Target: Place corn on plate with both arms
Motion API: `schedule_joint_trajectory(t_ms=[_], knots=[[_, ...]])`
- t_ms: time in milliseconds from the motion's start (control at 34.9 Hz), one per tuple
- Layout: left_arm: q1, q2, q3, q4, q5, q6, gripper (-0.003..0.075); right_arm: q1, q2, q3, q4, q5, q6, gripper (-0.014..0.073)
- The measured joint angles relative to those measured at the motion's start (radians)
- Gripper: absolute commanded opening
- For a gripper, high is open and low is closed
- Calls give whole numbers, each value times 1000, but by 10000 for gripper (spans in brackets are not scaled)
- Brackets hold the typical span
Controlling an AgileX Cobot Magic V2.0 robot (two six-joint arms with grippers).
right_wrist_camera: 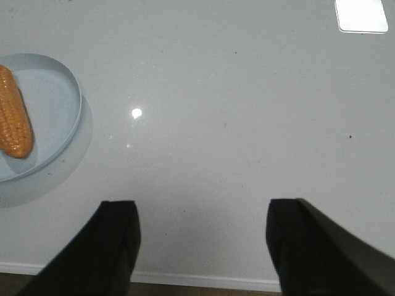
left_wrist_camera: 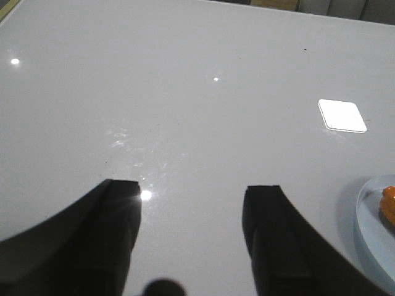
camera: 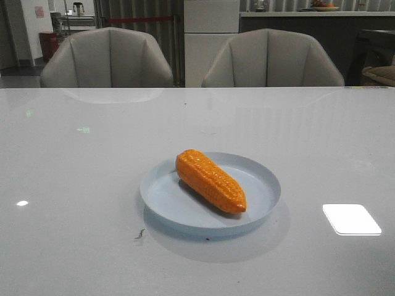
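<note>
The orange corn [camera: 211,180] lies on the pale blue plate [camera: 259,203] near the middle of the white table, its tapered end toward the front right. Neither arm shows in the front view. My left gripper [left_wrist_camera: 192,190] is open and empty over bare table; the plate's rim [left_wrist_camera: 365,216] and a bit of the corn [left_wrist_camera: 389,203] show at that view's edge. My right gripper [right_wrist_camera: 200,206] is open and empty above the table's front edge; the plate [right_wrist_camera: 62,117] with the corn [right_wrist_camera: 13,114] lies off to its side.
Two grey chairs [camera: 108,58] [camera: 271,58] stand behind the table's far edge. A small dark speck [camera: 141,234] lies on the table just front-left of the plate. The table's front edge [right_wrist_camera: 203,280] shows under the right gripper.
</note>
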Motion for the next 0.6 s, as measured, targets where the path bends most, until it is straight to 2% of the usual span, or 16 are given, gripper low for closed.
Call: schedule_joint_trajectory(t_ms=[459,602], knots=[[0,-5,0,-1,0,0,440,0,0,0,2,0,0,542],[0,-65,0,18,0,0,440,0,0,0,2,0,0,542]])
